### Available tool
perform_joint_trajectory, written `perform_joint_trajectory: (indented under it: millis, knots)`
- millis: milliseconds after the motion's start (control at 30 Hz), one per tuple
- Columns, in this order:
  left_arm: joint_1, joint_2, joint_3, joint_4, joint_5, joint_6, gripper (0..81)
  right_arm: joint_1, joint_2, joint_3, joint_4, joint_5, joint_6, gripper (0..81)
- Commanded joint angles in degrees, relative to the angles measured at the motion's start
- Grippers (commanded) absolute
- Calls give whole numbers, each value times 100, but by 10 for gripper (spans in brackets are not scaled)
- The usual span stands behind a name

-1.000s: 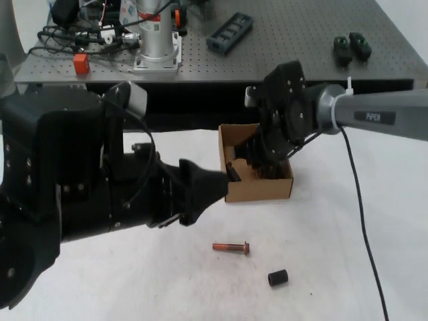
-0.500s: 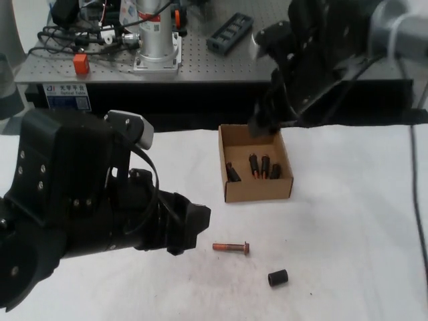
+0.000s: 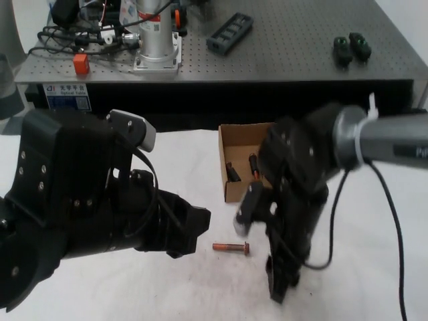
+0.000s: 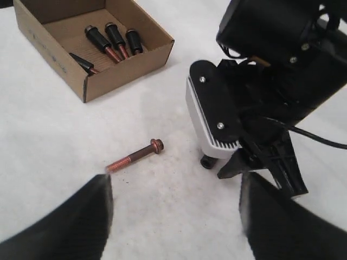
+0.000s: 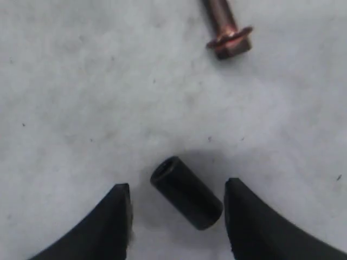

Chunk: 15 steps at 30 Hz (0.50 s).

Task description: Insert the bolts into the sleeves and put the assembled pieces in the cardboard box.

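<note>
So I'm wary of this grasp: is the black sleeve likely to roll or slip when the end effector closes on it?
The sleeve lies on its side, a smooth cylinder, so a nudge could probably roll it. It lies slanted between the open fingers of the right end effector, so it may twist as they close. It looks rigid, unlikely to deform.

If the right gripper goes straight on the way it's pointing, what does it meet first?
Most likely the black sleeve, lying on the white cloth between the right gripper's open fingers; how far off is unclear.
</note>
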State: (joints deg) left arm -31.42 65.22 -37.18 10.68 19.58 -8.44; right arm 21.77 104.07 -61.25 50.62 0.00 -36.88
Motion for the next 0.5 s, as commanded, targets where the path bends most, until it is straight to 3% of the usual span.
perform_joint_trajectory:
  millis: [0, 167, 467]
  knots:
    - [-15, -1, -25, -7, 49, 117, 482, 11, -8, 46, -171, 0, -55, 384]
    - [-15, -1, -25, -7, 81, 117, 482, 36, -8, 315, -619, 0, -55, 365]
    - [-15, 27, -25, 309, 166, 517, 482, 39, -8, 320, -767, 0, -39, 92]
